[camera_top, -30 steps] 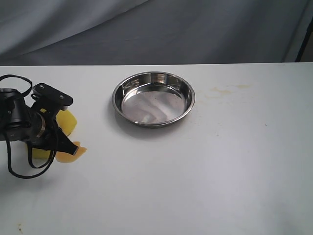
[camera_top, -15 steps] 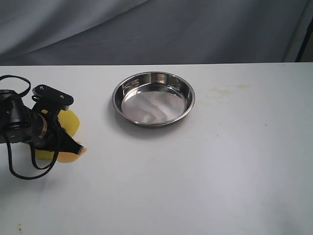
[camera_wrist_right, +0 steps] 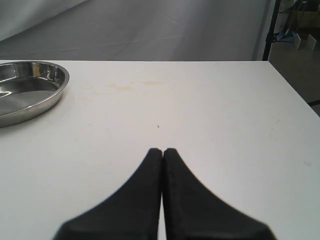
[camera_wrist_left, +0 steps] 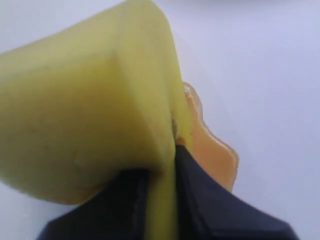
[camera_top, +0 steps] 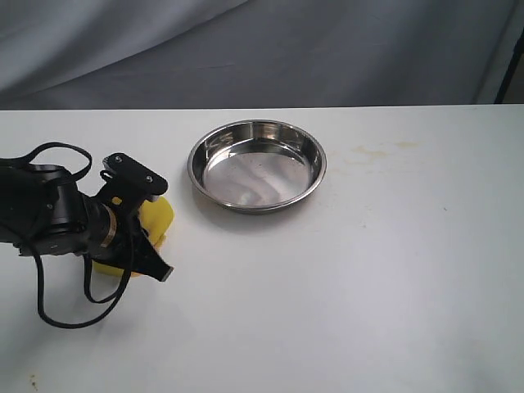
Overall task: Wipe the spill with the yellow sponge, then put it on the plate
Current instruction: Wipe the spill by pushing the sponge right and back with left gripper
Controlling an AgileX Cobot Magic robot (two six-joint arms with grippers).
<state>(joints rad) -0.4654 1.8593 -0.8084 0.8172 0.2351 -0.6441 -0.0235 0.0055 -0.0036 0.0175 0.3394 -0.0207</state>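
My left gripper (camera_top: 147,225) is shut on the yellow sponge (camera_top: 157,219), which rests low on the white table at the left. In the left wrist view the sponge (camera_wrist_left: 90,110) fills most of the picture, squeezed between the dark fingers (camera_wrist_left: 210,200). The amber spill (camera_wrist_left: 215,157) shows right beside the sponge's edge and one finger; the exterior view hides it under the gripper and sponge. The steel plate (camera_top: 196,176) stands to the right of the sponge, a short gap away, with nothing in it. My right gripper (camera_wrist_right: 163,150) is shut on nothing above bare table.
A faint yellowish dried stain (camera_top: 372,151) lies right of the plate, also seen as a pale stain (camera_wrist_right: 120,87) in the right wrist view, where the plate's rim (camera_wrist_right: 35,106) shows. A black cable (camera_top: 57,315) loops below the left arm. Grey cloth hangs behind the table.
The left gripper has slid to the right with the sponge, over the spot where the spill showed, and now sits closer to the plate. The right gripper has not moved.
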